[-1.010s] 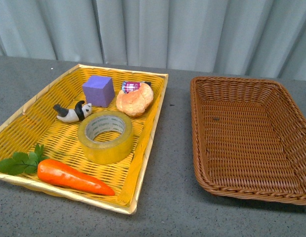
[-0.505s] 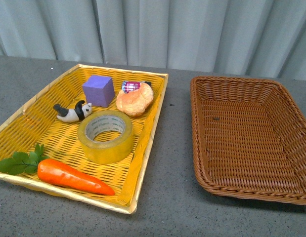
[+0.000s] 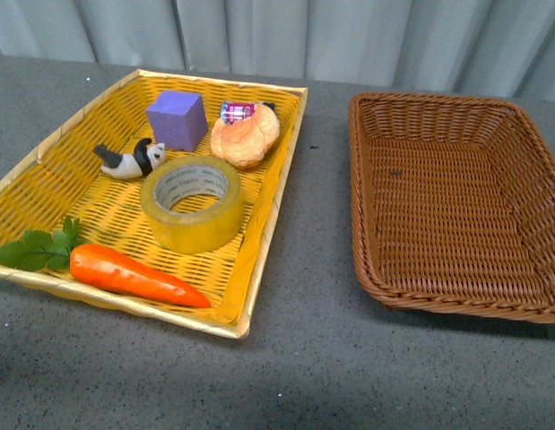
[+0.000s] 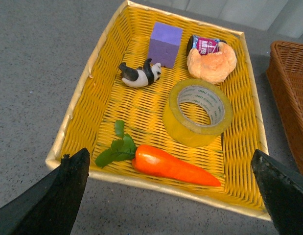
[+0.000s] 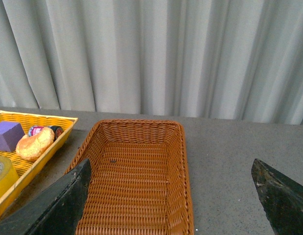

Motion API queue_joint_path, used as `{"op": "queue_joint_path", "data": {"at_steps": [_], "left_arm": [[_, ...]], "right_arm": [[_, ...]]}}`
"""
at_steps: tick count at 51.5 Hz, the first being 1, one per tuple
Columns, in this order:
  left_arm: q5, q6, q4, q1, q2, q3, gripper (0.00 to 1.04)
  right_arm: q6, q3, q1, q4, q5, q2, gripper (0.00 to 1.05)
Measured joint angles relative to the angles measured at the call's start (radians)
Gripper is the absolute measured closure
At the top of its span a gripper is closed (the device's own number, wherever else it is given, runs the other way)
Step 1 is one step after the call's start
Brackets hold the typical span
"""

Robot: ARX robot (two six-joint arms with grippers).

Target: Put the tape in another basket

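Left of centre in the front view, you see the tape (image 3: 191, 204) lying flat, core hole up, near the middle of the yellow tray (image 3: 57, 193). A carrot (image 3: 134, 276) lies just below it in the frame along the tray's near edge, and a panda (image 3: 129, 159) sits to its upper left. A purple block (image 3: 177, 119) and a bun (image 3: 246, 136) stand above it at the tray's far end. Over on the right of the frame sits the basket (image 3: 456, 206), apart from the tray, with grey tabletop between them.

Neither arm shows in the front view. Your left gripper (image 4: 170, 186) faces the tray from off its near side with its fingers (image 4: 58, 200) spread wide and nothing between them. Your right gripper (image 5: 171, 196) faces the basket, its fingers (image 5: 281, 200) likewise spread wide and gripping nothing.
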Motion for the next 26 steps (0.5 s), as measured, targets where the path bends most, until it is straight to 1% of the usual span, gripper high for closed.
{"op": "queue_joint_path", "data": {"at_steps": [3,8,13,18,22,26], "left_arm": [[0.013,-0.007,0.056,0.002,0.175,0.064,0.07],[0.06,-0.008,0.053,0.002,0.349,0.15,0.07],[0.078,-0.01,0.064,-0.003,0.515,0.237,0.07],[0.067,-0.01,0.061,-0.021,0.678,0.355,0.07],[0.047,-0.007,0.044,-0.041,0.779,0.443,0.07],[0.048,-0.008,0.032,-0.058,0.858,0.51,0.07]], "right_arm": [[0.0,0.0,0.0,0.0,0.0,0.0,0.09],[0.0,0.0,0.0,0.0,0.0,0.0,0.09],[0.0,0.0,0.0,0.0,0.0,0.0,0.09],[0.0,0.0,0.0,0.0,0.0,0.0,0.09],[0.0,0.0,0.0,0.0,0.0,0.0,0.09],[0.0,0.0,0.0,0.0,0.0,0.0,0.09]]}}
